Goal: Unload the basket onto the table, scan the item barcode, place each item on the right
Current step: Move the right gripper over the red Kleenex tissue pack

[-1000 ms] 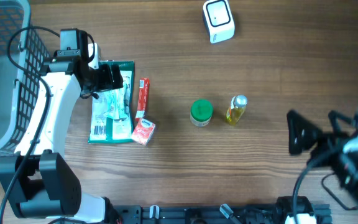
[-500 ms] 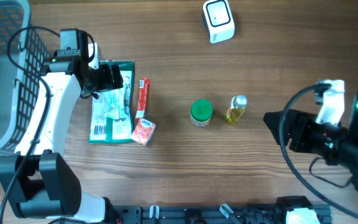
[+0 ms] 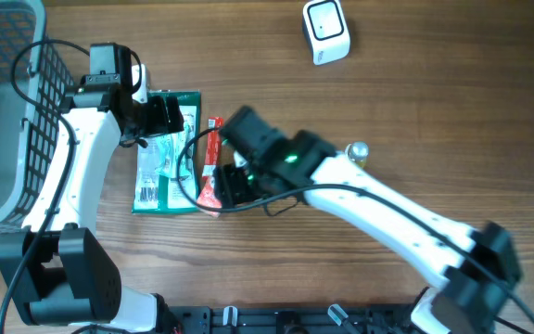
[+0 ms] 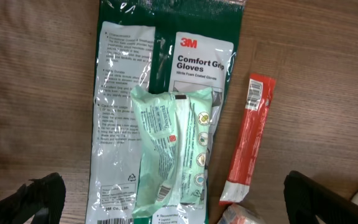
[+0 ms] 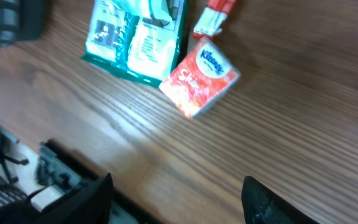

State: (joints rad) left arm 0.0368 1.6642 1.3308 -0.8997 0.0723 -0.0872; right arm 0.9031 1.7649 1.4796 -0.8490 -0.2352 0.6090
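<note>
Stretched far left across the tabletop (image 3: 415, 102) with right end effector (image 5: 176, 186) released, empty, above the tissue pack (image 5: 199, 76) beside the glove packet (image 4: 160, 93). Poised with left end effector (image 4: 173, 199) released over that packet.

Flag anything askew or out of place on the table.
A pale green packet lies stacked on the gloves pack, and the tissue pack sits skewed by its corner. Nothing spilled or damaged.

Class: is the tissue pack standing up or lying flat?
Lying flat: the tissue pack rests on the table with its broad printed face upward.
</note>
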